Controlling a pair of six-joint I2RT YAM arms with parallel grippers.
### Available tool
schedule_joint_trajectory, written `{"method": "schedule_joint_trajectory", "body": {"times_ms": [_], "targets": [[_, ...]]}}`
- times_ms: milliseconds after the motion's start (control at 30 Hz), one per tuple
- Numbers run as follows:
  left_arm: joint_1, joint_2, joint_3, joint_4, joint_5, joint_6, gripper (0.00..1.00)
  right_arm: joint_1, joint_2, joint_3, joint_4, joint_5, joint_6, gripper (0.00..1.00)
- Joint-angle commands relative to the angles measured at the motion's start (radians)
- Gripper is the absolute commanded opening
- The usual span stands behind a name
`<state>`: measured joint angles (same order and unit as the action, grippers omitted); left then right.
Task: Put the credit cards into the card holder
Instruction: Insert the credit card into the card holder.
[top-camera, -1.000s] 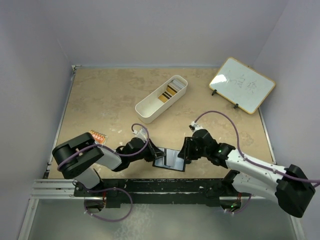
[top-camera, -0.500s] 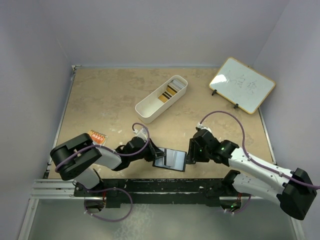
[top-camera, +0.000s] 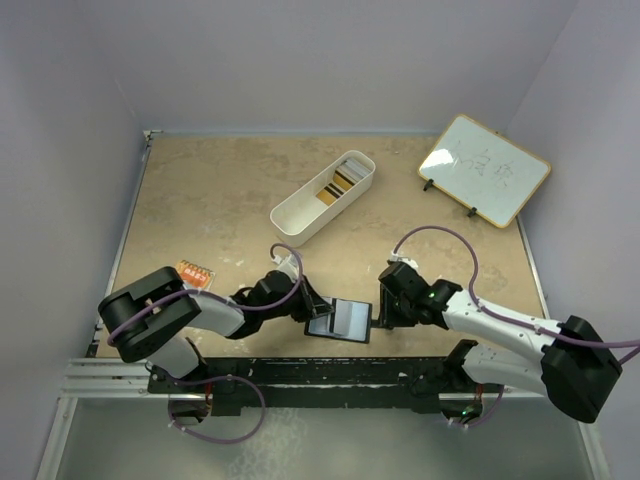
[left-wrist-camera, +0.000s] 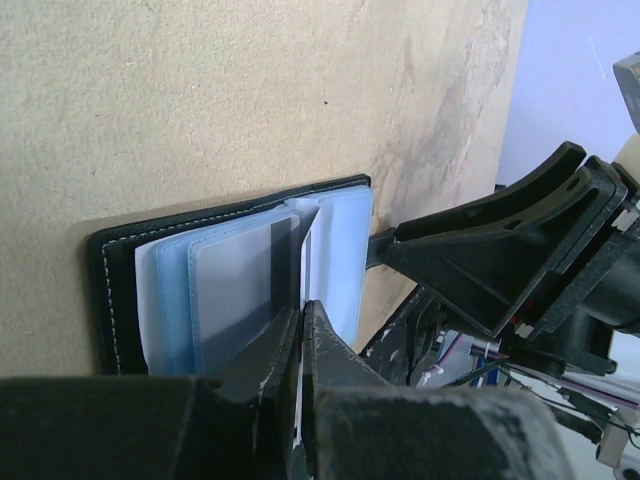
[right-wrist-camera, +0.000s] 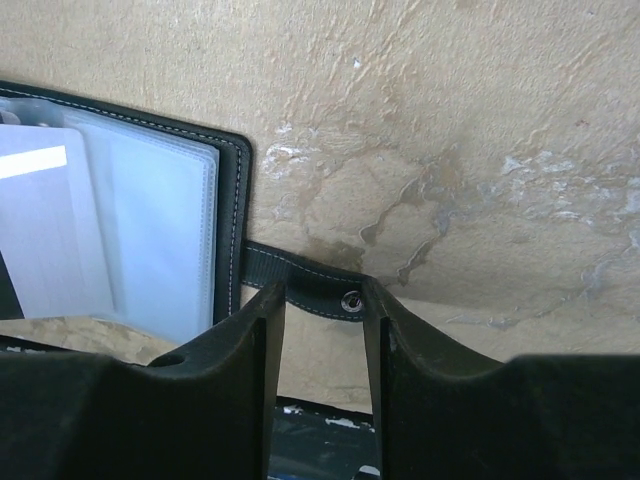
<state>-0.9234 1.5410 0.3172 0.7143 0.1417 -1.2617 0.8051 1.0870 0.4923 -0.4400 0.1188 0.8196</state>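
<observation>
Surface (top-camera: 200, 200): tan and mottled; all things are carried on it.
Whiteboard (top-camera: 484, 168): propped at the far right.
White tray (top-camera: 300, 215): set diagonally at the far middle.
Card holder (top-camera: 340, 319): laid open at the near edge between both claws, clear sleeves upward; one grey card is seen in a sleeve.
Left claw (left-wrist-camera: 301, 315): closed, tips pressed together at the sleeves' edge.
Right claw (right-wrist-camera: 323, 300): open, jaws astride the snap tab (right-wrist-camera: 310, 288).
Credit cards (top-camera: 342, 178): stacked in the tray's far end.
</observation>
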Motion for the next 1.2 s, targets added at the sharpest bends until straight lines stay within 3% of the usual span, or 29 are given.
{"method": "schedule_joint_trajectory", "body": {"times_ms": [0, 233, 567, 1000, 1167], "targets": [[-0.003, 0.006, 0.035, -0.006, 0.025, 0.034, 0.0, 0.003, 0.0, -0.019, 0.049, 0.016, -0.017, 0.4], [-0.003, 0.043, 0.079, -0.044, 0.031, 0.046, 0.0, 0.002, -0.021, -0.014, 0.036, 0.019, -0.012, 0.47], [-0.003, 0.073, 0.086, -0.016, 0.007, 0.01, 0.0, 0.002, -0.04, -0.011, 0.035, 0.008, -0.015, 0.45], [-0.015, 0.023, 0.154, -0.219, -0.074, 0.063, 0.32, 0.003, -0.061, -0.015, 0.041, 0.005, -0.017, 0.41], [-0.022, -0.021, 0.199, -0.367, -0.146, 0.107, 0.38, 0.003, -0.09, 0.004, 0.007, 0.01, -0.016, 0.41]]}}
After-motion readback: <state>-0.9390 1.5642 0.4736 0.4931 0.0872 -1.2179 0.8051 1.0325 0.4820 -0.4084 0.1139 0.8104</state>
